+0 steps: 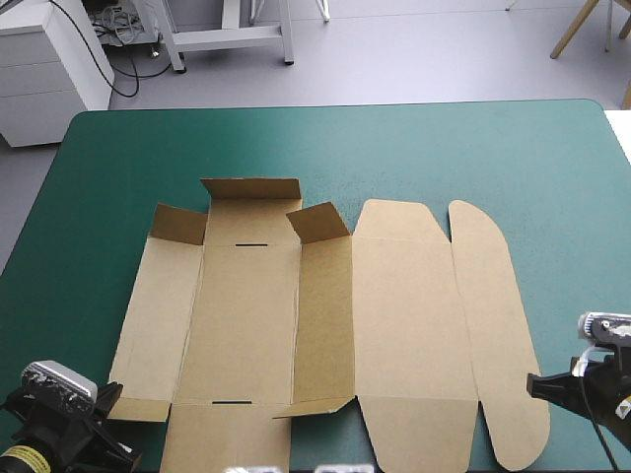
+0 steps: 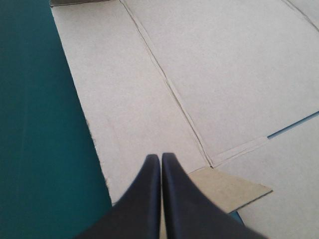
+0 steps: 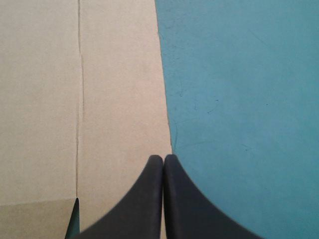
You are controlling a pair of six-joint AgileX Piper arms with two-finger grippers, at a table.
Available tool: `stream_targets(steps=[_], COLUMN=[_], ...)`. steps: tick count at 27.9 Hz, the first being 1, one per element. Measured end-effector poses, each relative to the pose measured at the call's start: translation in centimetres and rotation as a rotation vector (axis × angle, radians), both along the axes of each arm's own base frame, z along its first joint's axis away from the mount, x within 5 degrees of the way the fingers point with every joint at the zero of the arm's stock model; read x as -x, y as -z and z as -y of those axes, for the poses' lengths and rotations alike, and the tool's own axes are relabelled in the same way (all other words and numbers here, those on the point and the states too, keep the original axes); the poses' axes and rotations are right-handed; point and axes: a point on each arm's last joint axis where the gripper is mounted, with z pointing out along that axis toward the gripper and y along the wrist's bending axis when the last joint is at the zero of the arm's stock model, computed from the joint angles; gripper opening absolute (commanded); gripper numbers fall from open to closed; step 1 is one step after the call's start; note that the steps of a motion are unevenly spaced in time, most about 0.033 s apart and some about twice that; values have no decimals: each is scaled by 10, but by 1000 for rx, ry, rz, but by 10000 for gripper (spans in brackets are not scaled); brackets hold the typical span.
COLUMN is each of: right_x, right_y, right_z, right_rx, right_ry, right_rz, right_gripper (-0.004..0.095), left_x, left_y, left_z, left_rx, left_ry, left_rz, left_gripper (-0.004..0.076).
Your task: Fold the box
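Observation:
The brown box [image 1: 325, 325] lies as a cut sheet on the teal-green cover, mostly flat. Its far flaps [image 1: 251, 189] and two small corner tabs stand partly raised. My left gripper [image 1: 110, 396] is at the sheet's near left corner and is shut with nothing in it. In the left wrist view its tip [image 2: 160, 158] hovers over the left panel [image 2: 199, 74], beside a small corner tab [image 2: 229, 191]. My right gripper [image 1: 532, 382] is also shut and holds nothing. It sits at the sheet's right rim, its tip [image 3: 163, 158] over the edge of the rounded flap [image 3: 75, 99].
Bare teal-green cover [image 1: 394, 148] runs from the box to the table's far edge, with strips along both sides [image 3: 239, 99]. The sheet's near edge reaches the front of the table.

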Motion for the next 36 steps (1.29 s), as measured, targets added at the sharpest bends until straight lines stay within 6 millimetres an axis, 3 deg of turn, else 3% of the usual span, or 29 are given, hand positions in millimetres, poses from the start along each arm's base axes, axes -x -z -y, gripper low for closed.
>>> stream_targets(steps=[3, 8, 14, 21, 27, 33, 36], right_x=[3, 1, -1, -1, -1, -1, -1], right_y=[14, 16, 15, 15, 15, 15, 15], right_z=[-2, -3, -4, -4, -4, -4, -4], right_rx=[-9, 1, -5, 13, 14, 14, 14], right_ry=[-10, -44, -52, -71, -73, -73, -73], right_rz=[11, 28, 55, 56, 56, 56, 56], right_gripper=[-19, -19, -19, -19, -19, -19, -19], left_x=[1, -1, -24, -65, -106, -158, -182], left_y=[0, 0, -15, -61, -82, -100, -111], left_z=[1, 6, 19, 37, 50, 54, 44], left_rx=[15, 62, 50, 51, 9, -26, 0], left_ry=[7, 13, 15, 17, -36, -181, -263], left_rz=[-9, -53, -160, -190, -226, -229, -225], left_gripper=[-10, -10, -10, -10, -8, 12, 11])
